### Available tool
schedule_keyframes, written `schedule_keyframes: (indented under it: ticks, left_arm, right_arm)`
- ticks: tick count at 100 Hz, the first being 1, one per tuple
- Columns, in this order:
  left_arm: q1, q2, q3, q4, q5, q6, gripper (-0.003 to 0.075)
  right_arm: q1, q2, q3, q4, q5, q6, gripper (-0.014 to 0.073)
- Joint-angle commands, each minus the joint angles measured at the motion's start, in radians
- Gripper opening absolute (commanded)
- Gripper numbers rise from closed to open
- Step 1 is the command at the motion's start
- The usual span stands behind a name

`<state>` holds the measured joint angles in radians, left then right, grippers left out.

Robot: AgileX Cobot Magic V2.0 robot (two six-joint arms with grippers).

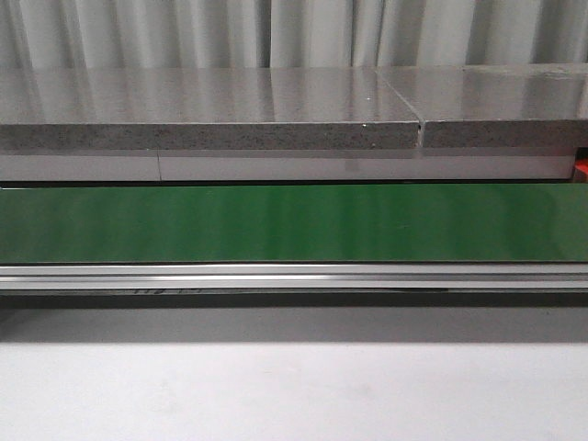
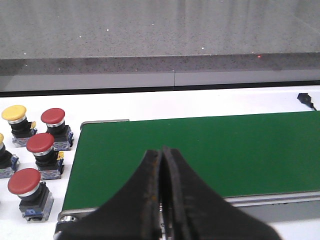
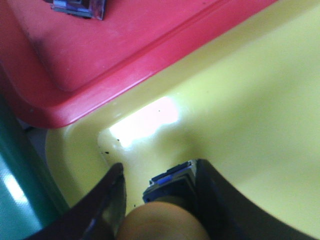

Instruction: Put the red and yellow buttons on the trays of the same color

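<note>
Over the yellow tray (image 3: 250, 100) the right gripper (image 3: 160, 200) pinches a yellow button (image 3: 165, 222); the red tray (image 3: 100, 55) at eleven o'clock holds one partly visible item; the left gripper (image 2: 162, 165) is pressed together; no readable writing.

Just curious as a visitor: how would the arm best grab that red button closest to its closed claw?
Likely from straight above, fingers closing on the dark body under the cap of the nearest red button. It stands upright, and its domed red cap looks slippery. The left gripper must open first.
</note>
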<state>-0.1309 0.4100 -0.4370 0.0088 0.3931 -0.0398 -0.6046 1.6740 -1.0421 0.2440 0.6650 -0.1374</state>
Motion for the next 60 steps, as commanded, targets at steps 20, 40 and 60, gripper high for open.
schedule_keyframes:
  ticks: [20,40,60]
  left_arm:
    - [-0.007,0.002,-0.026,-0.009,-0.083,-0.006,-0.0019]
    - [-0.007,0.002,-0.026,-0.009,-0.083,-0.006,-0.0019]
    - [-0.007,0.002,-0.026,-0.009,-0.083,-0.006,-0.0019]
  right_arm:
    - [-0.004,-0.040,-0.031,0.014,-0.002,0.001,0.0486]
    - [-0.004,-0.062,-0.031,0.024,-0.018,0.001,0.0605]
    - [-0.001,-0.153,-0.031,0.054,-0.031,0.000,0.0605]
